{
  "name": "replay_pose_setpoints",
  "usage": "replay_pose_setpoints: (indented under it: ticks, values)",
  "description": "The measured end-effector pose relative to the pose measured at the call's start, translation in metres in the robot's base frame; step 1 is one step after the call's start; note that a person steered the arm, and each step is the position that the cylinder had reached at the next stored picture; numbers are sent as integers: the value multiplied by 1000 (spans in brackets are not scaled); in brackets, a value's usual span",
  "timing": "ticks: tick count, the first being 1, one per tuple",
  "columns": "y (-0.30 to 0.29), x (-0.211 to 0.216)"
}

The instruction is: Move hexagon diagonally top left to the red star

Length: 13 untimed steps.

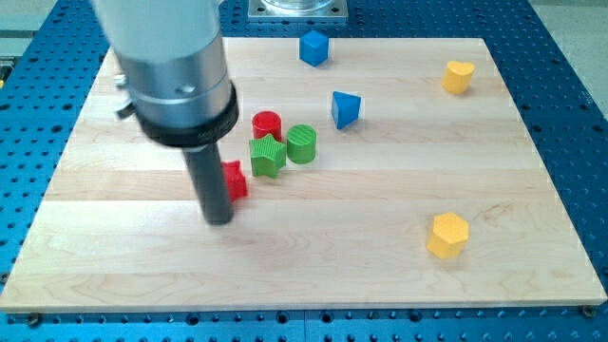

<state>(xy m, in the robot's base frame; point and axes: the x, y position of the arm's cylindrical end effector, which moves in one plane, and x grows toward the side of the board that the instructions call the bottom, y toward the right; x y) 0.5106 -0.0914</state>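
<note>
The yellow hexagon (pixel 447 235) lies at the view's lower right. The red star (pixel 235 180) lies left of centre, partly hidden behind my rod. My tip (pixel 218 219) rests on the board just below and left of the red star, touching or nearly touching it. The hexagon is far to the tip's right.
A red cylinder (pixel 267 123), green star (pixel 268 157) and green cylinder (pixel 301 143) cluster just right of the red star. A blue triangular block (pixel 346 108) lies right of them, a blue cube (pixel 313 47) at the top, a yellow heart-like block (pixel 458 77) at upper right.
</note>
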Motion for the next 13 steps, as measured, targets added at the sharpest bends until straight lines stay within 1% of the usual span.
replay_pose_setpoints:
  ticks: [1, 2, 3, 4, 5, 6, 7, 8, 9, 10, 11, 12, 13]
  values:
    - [-3, -9]
    - [-20, -11]
    - [17, -17]
    - [23, -8]
    - [95, -1]
    - [209, -40]
    - [232, -99]
    - [300, -62]
    - [344, 21]
    - [287, 57]
    - [190, 57]
    - [120, 57]
    - [107, 62]
